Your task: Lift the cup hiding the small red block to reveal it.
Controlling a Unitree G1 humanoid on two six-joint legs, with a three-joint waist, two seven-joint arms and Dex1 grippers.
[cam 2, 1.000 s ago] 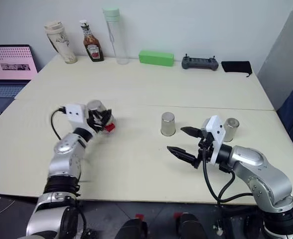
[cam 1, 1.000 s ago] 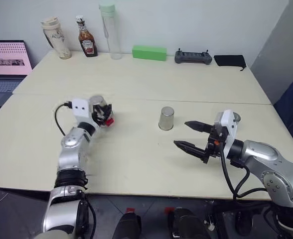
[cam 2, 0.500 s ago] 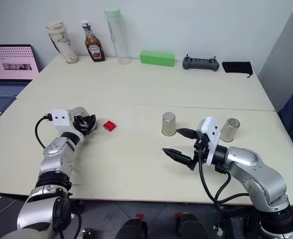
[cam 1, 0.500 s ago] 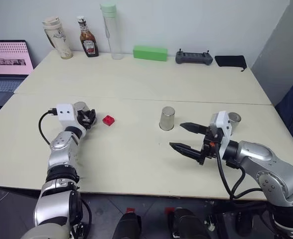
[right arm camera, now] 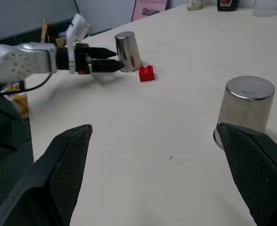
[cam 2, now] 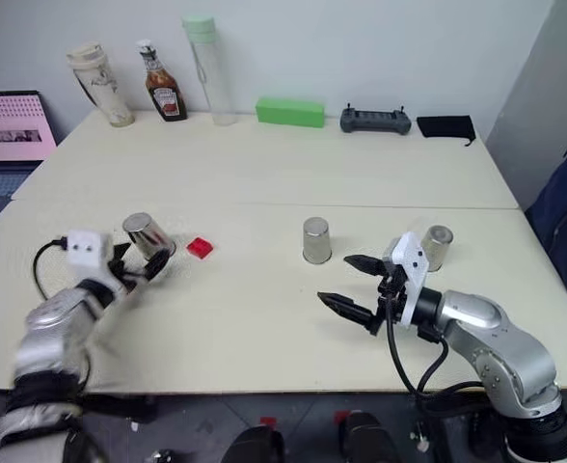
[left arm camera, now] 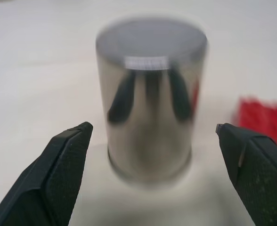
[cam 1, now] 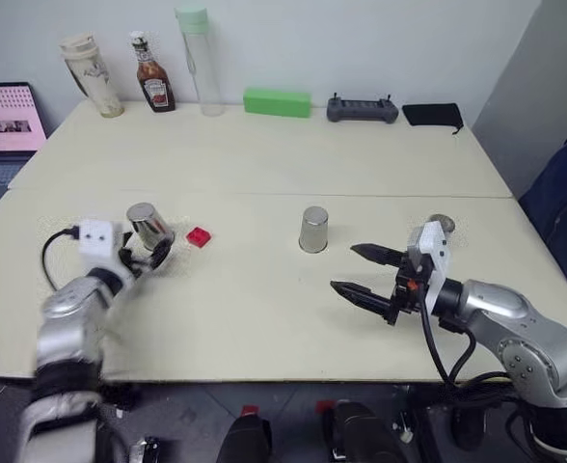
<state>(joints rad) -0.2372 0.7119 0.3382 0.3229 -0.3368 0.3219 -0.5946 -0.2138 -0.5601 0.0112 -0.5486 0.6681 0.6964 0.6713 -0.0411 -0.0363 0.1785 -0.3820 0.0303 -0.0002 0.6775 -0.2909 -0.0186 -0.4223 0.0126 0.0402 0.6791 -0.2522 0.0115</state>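
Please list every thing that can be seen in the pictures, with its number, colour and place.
cup: 3, silver, upside down across the table's middle; one at the left, one central, one at the right.
small red block: 1, red, uncovered beside the left cup.
long block: 1, green, far edge.
ketchup bottle, beige tumbler, clear bottle: 1 each, far left.
controller, pouch: 1 each, dark, far right.
laptop: 1, pink screen, left.
left gripper: open, at the left cup.
right gripper: open, above the table.

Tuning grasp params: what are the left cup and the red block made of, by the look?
Cup: looks like polished steel; its mirror wall reflects the left gripper, whose fingers stand open and clear of it. Red block: likely moulded plastic, bright, smooth, studded on top.
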